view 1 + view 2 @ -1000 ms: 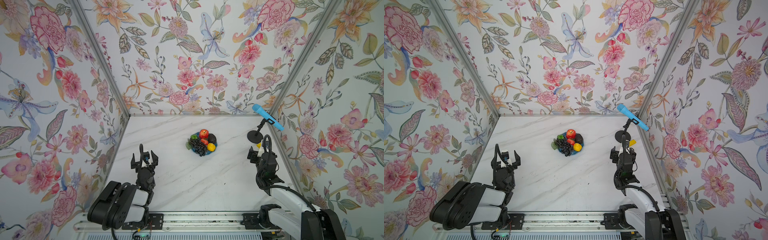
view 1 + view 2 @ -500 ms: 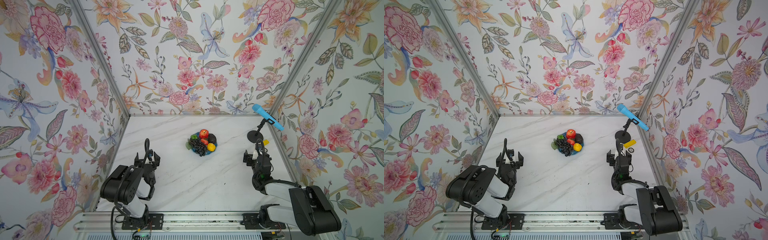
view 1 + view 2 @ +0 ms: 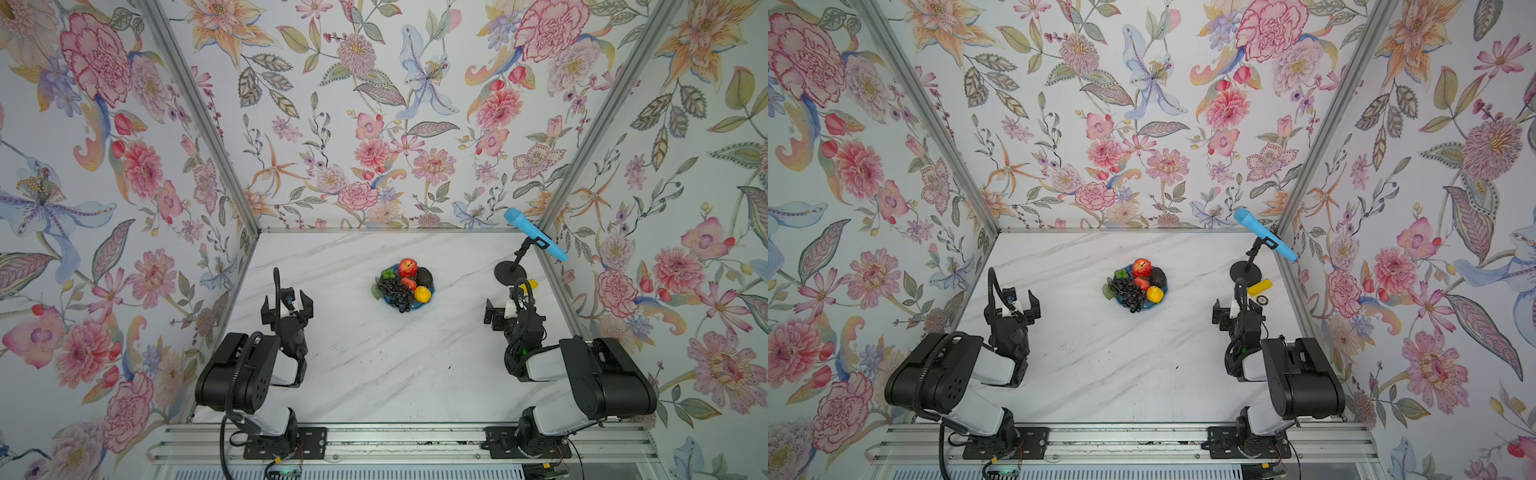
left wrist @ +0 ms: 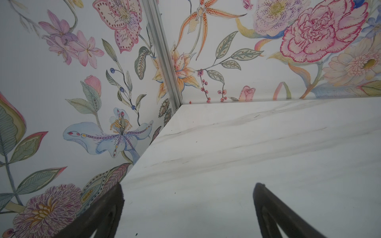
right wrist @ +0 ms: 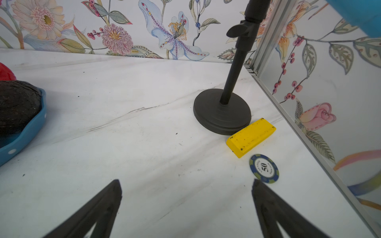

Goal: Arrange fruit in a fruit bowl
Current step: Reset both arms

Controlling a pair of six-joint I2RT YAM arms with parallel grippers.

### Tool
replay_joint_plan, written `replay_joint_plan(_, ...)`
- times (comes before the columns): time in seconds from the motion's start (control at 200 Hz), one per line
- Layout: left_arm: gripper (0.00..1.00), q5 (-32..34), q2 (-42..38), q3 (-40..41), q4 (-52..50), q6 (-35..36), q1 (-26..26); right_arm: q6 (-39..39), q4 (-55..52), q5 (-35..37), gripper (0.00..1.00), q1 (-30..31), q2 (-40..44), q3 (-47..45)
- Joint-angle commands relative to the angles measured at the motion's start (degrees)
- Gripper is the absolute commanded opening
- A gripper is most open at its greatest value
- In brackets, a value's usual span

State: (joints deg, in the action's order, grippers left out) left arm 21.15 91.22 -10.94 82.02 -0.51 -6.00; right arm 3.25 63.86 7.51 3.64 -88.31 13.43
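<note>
- The fruit bowl [image 3: 420, 306] stands at the middle of the marble table [image 3: 374, 365], towards the far side and well apart from both arms.
- All 6 fruits lie in it: apple [image 3: 407, 267] at the far edge, avocado [image 3: 424, 276] to its right, strawberry [image 3: 409, 283] in the centre, lemon [image 3: 422, 294] near right, green-topped fruit [image 3: 387, 274] far left. The grape bunch [image 3: 395, 289] fills the near left and drapes over the rim.
- No fruit shows loose on the table, so the arranging looks finished. The best course is probably to stay clear of the bowl, since a nudge could tip the grapes out.
- The bowl is blue with white dots and a wavy rim, and it is packed full.
- The left gripper [image 4: 188, 185] is spread wide and empty over bare table at the near left.
- The right gripper [image 5: 185, 182] is also wide and empty at the near right, facing the stand base [image 5: 221, 115], yellow block [image 5: 250, 137] and poker chip [image 5: 263, 168].
</note>
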Motion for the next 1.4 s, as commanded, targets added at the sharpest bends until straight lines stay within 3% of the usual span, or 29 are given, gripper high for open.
replay_joint_plan(0.0,0.99,-0.9,-0.4,-0.5,0.1,-1.1,0.3,-2.3,2.7,4.6,0.99,-0.3,-0.4,1.8)
replay_joint_plan(0.15,0.99,-0.9,-0.6,-0.6,0.1,-1.1,0.3,-3.2,1.9,7.1,0.99,-0.3,-0.4,2.2)
replay_joint_plan(1.396,0.99,-0.9,-0.6,-0.6,0.0,-1.0,0.2,-2.8,1.4,6.8,0.99,0.0,-0.5,2.5)
